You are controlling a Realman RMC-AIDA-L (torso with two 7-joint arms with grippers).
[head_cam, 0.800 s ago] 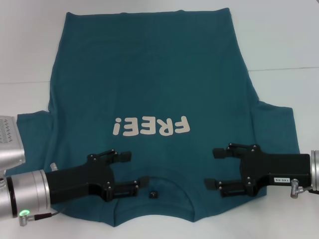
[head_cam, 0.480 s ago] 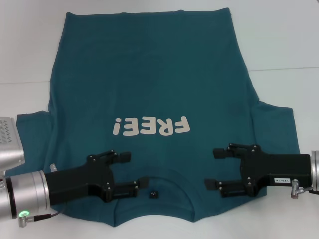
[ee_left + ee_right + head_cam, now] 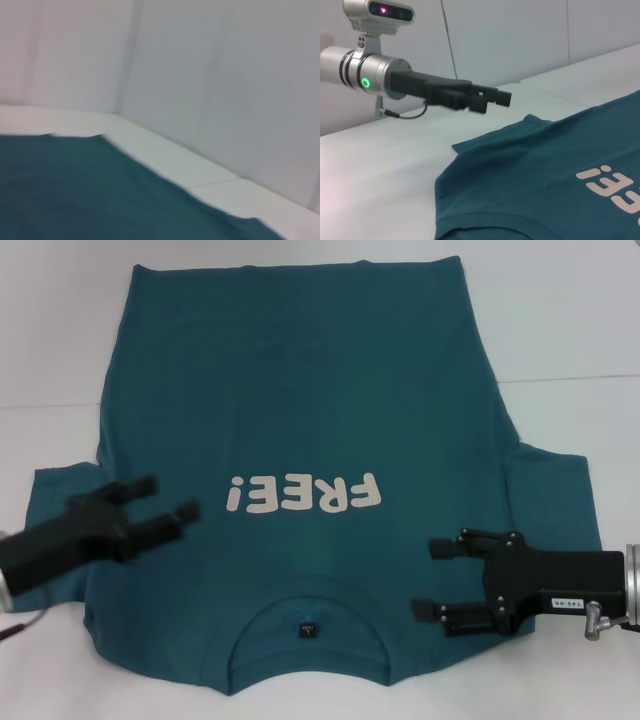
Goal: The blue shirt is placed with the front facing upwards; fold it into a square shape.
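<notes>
Head view: the blue shirt [image 3: 320, 480] lies flat on the white table [image 3: 580, 330], front up, collar at 6 o'clock and hem at 12 o'clock, with the "FREE!" lettering [image 3: 305, 494] reading upside down at centre. It is not yet folded. My judgement: the cotton is light, limp and prone to wrinkling, so it should be pinched at an edge, at the shoulder seams or the sleeve hems, not on the flat panel. My left gripper [image 3: 160, 500] is raised above the left sleeve at 9 o'clock, fingers spread apart, empty. My right gripper [image 3: 436, 578] sits low over the right shoulder at 4 o'clock, jaws wide apart, gripping nothing; whether the lower finger touches the cloth cannot be told.

Left wrist view: only the blue shirt [image 3: 75, 190], the white table [image 3: 165, 155] beyond its edge and the pale wall panels behind show; my own fingers are not visible.

Right wrist view: the left gripper [image 3: 485, 99] hangs clear above the sleeve, unclenched, carrying nothing. The blue shirt [image 3: 530, 175] lies smooth.
</notes>
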